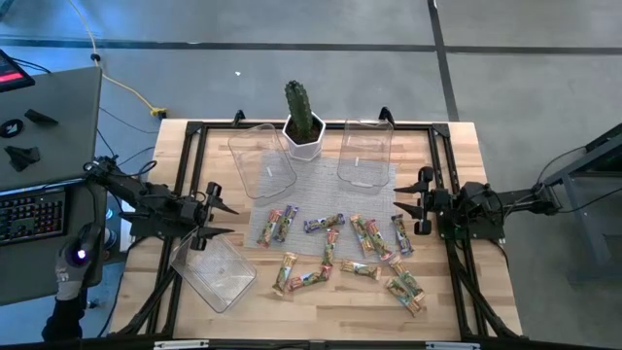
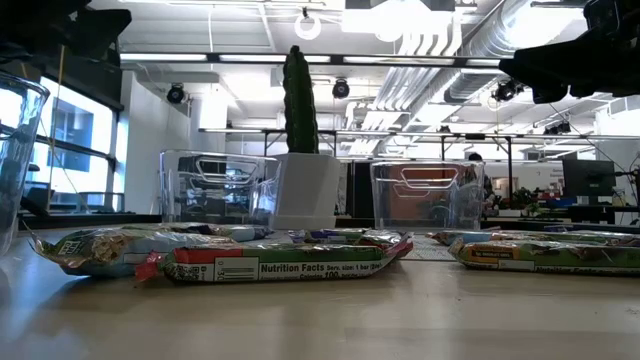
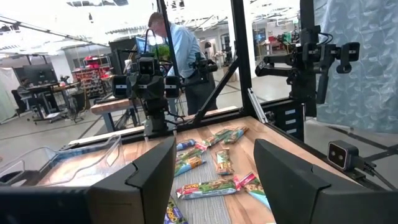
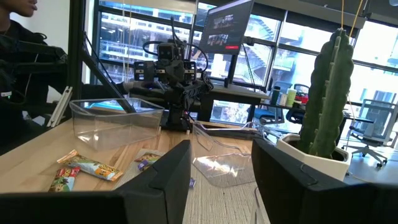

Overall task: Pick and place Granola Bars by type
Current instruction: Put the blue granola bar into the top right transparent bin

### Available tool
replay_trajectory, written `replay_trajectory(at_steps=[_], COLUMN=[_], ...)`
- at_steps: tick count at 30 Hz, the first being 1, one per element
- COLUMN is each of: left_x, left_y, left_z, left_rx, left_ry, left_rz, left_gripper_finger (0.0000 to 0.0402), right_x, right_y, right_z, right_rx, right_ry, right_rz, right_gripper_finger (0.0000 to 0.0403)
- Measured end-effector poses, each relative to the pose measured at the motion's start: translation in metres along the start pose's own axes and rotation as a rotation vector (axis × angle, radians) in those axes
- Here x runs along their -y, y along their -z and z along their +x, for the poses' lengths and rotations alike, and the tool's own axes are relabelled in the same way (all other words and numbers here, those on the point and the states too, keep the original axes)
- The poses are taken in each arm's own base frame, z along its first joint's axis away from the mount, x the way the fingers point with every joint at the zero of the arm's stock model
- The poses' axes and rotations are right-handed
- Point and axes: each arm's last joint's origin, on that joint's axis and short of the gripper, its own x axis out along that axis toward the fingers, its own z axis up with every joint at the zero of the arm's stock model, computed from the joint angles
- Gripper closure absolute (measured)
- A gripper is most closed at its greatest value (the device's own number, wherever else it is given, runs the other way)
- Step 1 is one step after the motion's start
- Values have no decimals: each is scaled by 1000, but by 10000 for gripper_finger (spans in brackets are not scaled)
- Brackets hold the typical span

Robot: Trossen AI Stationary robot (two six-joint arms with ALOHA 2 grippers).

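- Counter: light wood planks, black frame rails along the edges, grey woven mat in the middle.
- Room: grey floor around it; a desk with a keyboard sits off the left arm's side. Low view shows an open workshop with ceiling ducts and strip lights.
- Person in a light blue shirt stands beyond the counter in the left wrist view.
- Cactus, green and ribbed, upright in a white faceted pot at the far edge of the mat.
- Three clear plastic tubs: two at the far side flanking the pot (tub, tub), a third tub at the near left, just beside the left tool.
- Bars: flat, shiny wrapped, scattered singly over the near part of the mat and the bare wood in front of it. None in a tub.
- Low view: one bar lies flat showing a white "Nutrition Facts" panel with a red end.
- Left tool: above the counter's left side, fingers spread, nothing between them. Bars lie apart from it toward centre.
- Right tool: above the right side, fingers spread, empty. Nearest bar lies just below and beside it, not touching.
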Motion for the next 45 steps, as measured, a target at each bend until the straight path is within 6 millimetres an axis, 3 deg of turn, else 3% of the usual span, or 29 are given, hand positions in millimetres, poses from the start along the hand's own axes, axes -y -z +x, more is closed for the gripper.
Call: replay_trajectory(at_steps=[17, 45], left_x=[-3, -5], left_y=[-13, -9], left_z=[-1, 0], left_rx=[135, 71], left_ry=[-28, -122], left_rz=[-35, -44], left_gripper_finger=[191, 191], right_x=[0, 0], right_y=[0, 0], right_z=[0, 0], right_rx=[0, 0], right_ry=[0, 0], right_rz=[0, 0], right_gripper_finger=[249, 249])
